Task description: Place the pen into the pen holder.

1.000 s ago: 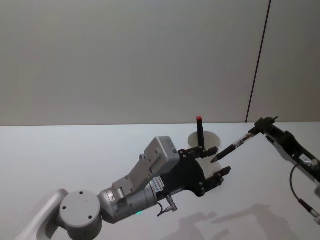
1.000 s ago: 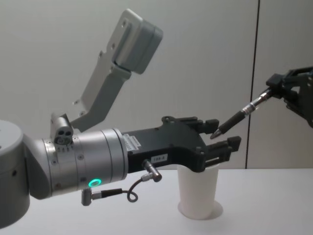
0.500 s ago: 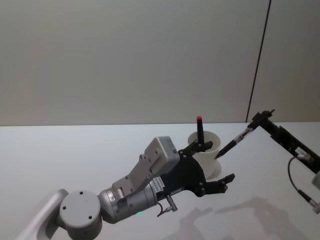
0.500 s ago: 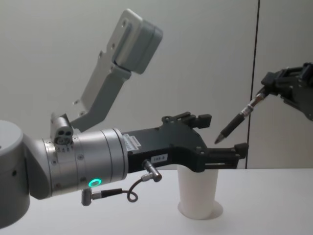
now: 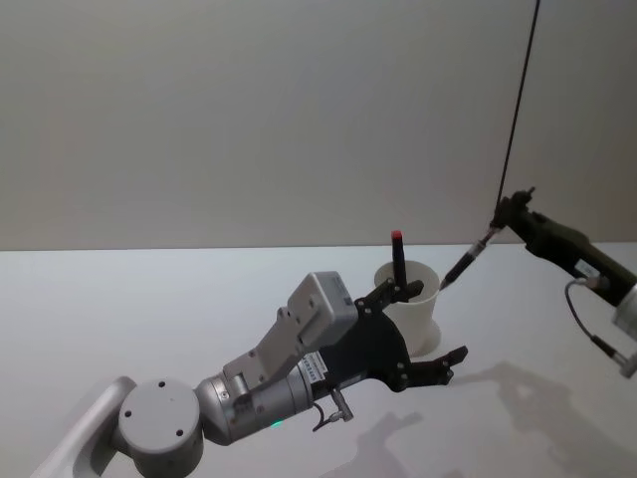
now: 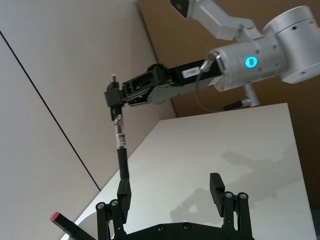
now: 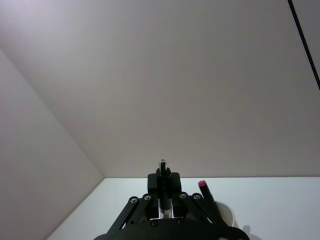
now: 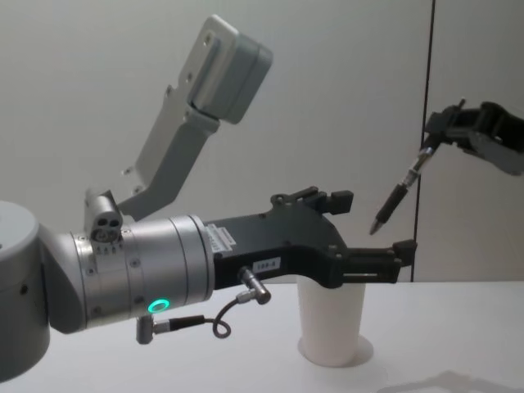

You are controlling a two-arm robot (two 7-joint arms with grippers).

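My right gripper (image 5: 510,211) is shut on the top end of a black pen (image 5: 466,262) that hangs tilted, tip down. The tip hovers above and just right of the white pen holder (image 5: 416,304), apart from it. In the chest view the pen (image 8: 399,195) slants down from the right gripper (image 8: 436,135) over the pen holder (image 8: 332,323). A second dark pen with a red cap (image 5: 397,259) stands in the holder. My left gripper (image 5: 426,324) is open, its fingers spread wide beside the holder and holding nothing. The left wrist view shows the pen (image 6: 120,150) beyond the left gripper (image 6: 167,190).
The white table (image 5: 149,299) runs to a plain wall behind. My left arm's large grey forearm (image 8: 123,282) lies to the left of the holder. A dark vertical seam (image 5: 518,100) marks the wall at the right.
The left gripper opened wider, clear of the pen's tip. The right gripper rose and moved slightly to the left with the pen, which now hangs steeper.
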